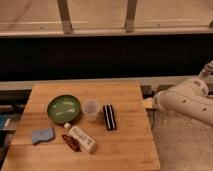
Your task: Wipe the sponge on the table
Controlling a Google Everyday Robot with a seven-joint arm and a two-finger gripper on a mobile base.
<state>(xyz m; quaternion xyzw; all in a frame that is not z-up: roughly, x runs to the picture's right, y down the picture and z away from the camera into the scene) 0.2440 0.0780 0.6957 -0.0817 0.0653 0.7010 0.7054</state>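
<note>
claw (pixel 148 103) blurred beside the table (pixel 125 147) edge, arm (pixel 190 100) cut off at right, tube (pixel 80 138) label unreadable

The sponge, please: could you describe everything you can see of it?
The sponge is a small light-blue, soft-looking pad with wavy edges, lying flat near the camera-side left corner of the wooden table, apart from the green bowl. Only the table touches it; the gripper, open, is beyond the table's right edge.

- On the counter (pixel 125 147): bowl (pixel 64 108) left, cup (pixel 91 109) just right of it, block (pixel 109 117) right of the cup.
- Front left lies the sponge (pixel 42 135); tube (pixel 80 137) right of it, before the cup.
- Just beside the counter's right edge: the claw (pixel 148 103).
</note>
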